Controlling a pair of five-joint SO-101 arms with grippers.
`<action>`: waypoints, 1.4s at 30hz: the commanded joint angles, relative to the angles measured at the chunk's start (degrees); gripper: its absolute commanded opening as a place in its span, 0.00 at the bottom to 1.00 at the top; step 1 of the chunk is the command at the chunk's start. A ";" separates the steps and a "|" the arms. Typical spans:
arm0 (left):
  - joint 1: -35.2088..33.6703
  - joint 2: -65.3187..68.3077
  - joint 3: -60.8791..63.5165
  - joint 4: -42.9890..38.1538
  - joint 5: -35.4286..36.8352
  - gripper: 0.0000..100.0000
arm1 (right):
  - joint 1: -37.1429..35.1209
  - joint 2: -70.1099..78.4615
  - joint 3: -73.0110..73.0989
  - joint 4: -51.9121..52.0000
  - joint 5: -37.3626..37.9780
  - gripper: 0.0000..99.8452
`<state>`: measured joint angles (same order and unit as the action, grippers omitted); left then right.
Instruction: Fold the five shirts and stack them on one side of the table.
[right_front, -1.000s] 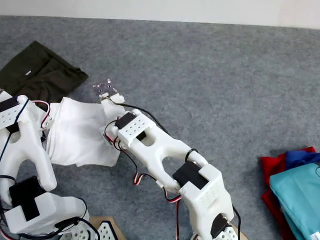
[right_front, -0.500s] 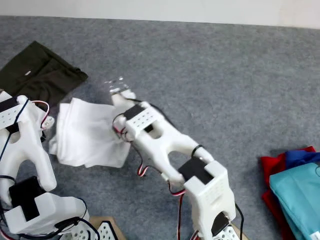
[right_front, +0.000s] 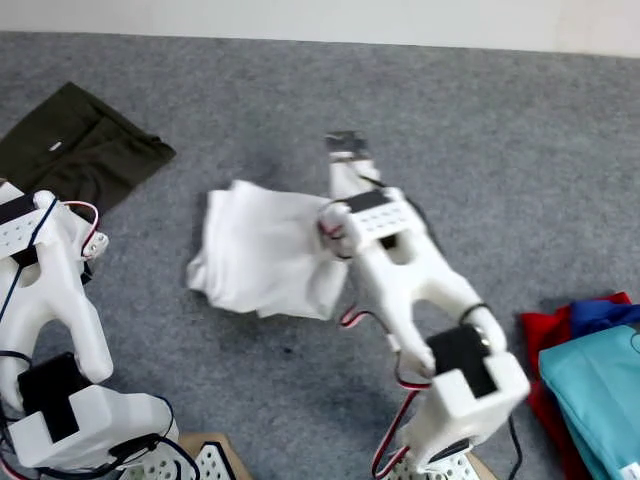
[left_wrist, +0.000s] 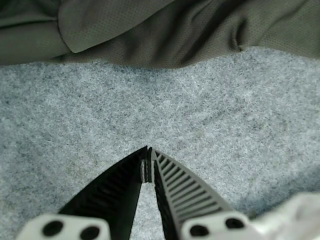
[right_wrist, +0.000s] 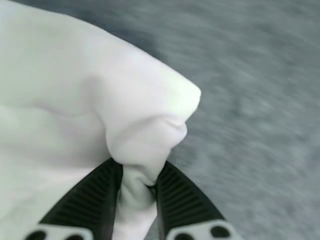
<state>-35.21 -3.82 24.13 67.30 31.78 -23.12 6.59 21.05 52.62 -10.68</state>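
Note:
A folded white shirt (right_front: 262, 250) lies on the grey table, near its middle. My right gripper (right_front: 332, 232) is shut on the shirt's right edge; the right wrist view shows white cloth (right_wrist: 100, 100) pinched between the black fingers (right_wrist: 95, 192). A dark olive shirt (right_front: 80, 145) lies folded at the far left. My left gripper (left_wrist: 149, 165) is shut on nothing, low over bare carpet just in front of the olive shirt (left_wrist: 150, 30). The left arm (right_front: 40, 300) stands at the left edge. A pile of red, blue and teal shirts (right_front: 590, 370) sits at the right edge.
The grey carpet-like table top (right_front: 480, 140) has free room at the back and right of centre. A pale wall strip (right_front: 320, 20) runs along the far edge. The right arm's base (right_front: 450, 420) stands at the front.
My right gripper has dragged the white shirt rightwards, away from the left arm toward the table's middle. The left arm has stayed still.

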 joint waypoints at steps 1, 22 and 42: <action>-0.40 -0.22 -0.48 -0.70 0.26 0.01 | 2.86 -5.67 3.65 -2.68 0.09 0.01; -0.40 -0.22 -0.48 -0.62 0.26 0.01 | -1.01 -8.92 8.13 -1.71 3.87 0.30; 0.92 -0.13 0.13 -1.23 0.26 0.01 | -2.59 4.00 1.54 -7.34 1.05 0.01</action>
<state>-35.12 -3.82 24.13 67.30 31.78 -24.09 10.46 24.84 44.79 -9.36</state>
